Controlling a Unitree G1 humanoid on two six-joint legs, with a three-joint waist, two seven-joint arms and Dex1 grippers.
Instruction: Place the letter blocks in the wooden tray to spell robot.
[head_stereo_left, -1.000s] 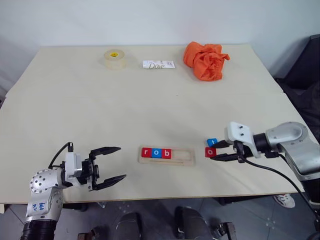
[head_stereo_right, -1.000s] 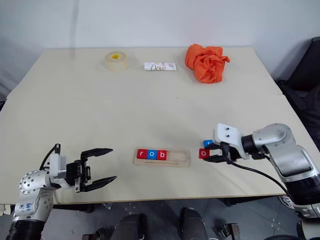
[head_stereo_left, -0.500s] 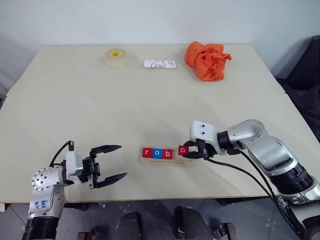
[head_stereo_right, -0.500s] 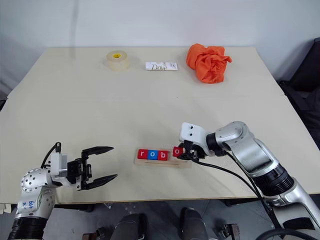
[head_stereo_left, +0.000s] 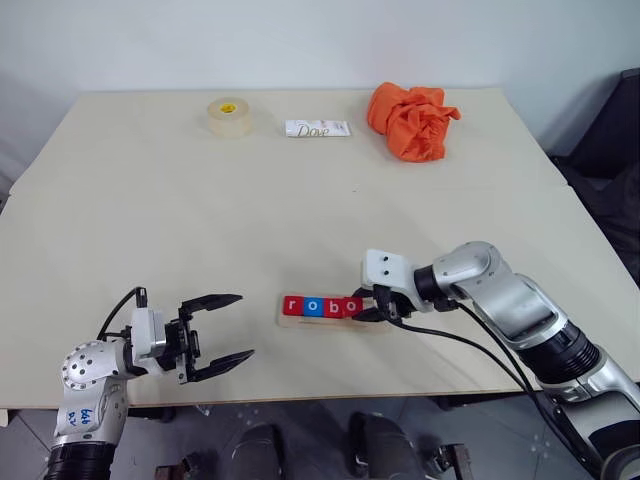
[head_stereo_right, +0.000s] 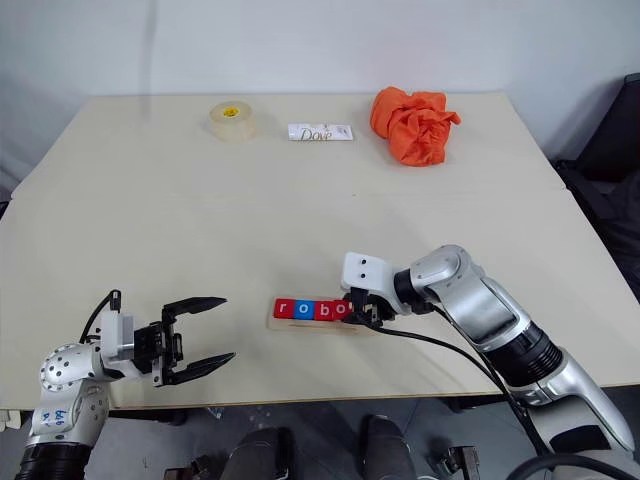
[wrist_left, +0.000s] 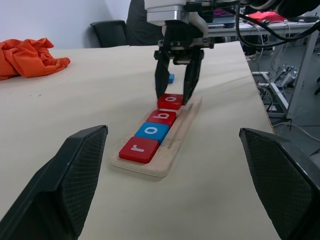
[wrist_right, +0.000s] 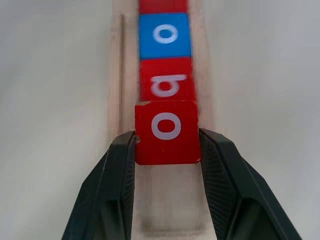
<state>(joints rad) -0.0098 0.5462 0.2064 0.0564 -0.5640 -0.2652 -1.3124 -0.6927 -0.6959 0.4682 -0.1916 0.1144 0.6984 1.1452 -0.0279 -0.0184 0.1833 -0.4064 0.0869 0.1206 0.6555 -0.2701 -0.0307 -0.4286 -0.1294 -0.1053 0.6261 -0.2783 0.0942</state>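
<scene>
Right gripper (wrist_right: 167, 150): its two black fingers are closed part way on the small flat red square block with a white "o" (wrist_right: 167, 131). One finger (wrist_right: 116, 172) presses on one side edge of the block and the other finger presses on the other side edge. The block sits right between the fingertips.

Held red "o" block: it is over the long pale wooden tray (wrist_left: 176, 134), just past the red block with a white "b" (wrist_left: 161, 117). It looks like it touches the "b" block, or very nearly. I cannot tell if it is lying flat in the tray or is a tiny bit above it.

Blocks in the tray: the red block with a white "r" (wrist_left: 139, 148) is first, then the blue block with a white "o" (wrist_left: 152, 131), then the "b" block. They lie in a row, side by side, touching.

Blue block on the table: one small blue block (wrist_left: 171, 78) lies on the pale table top (head_stereo_left: 300, 200), beyond the tray and behind the right gripper as the left wrist view sees it. Its letter is too small to read.

Left gripper (head_stereo_left: 222, 335): its two black fingers are wide open and hold nothing. It is near the front edge of the table, well apart from the tray, on the "r" end side.

Far side of the table: a roll of clear tape (head_stereo_left: 229, 116), a white packet with writing (head_stereo_left: 317, 129) and a crumpled orange cloth (head_stereo_left: 410, 120) lie there, far from the tray.
</scene>
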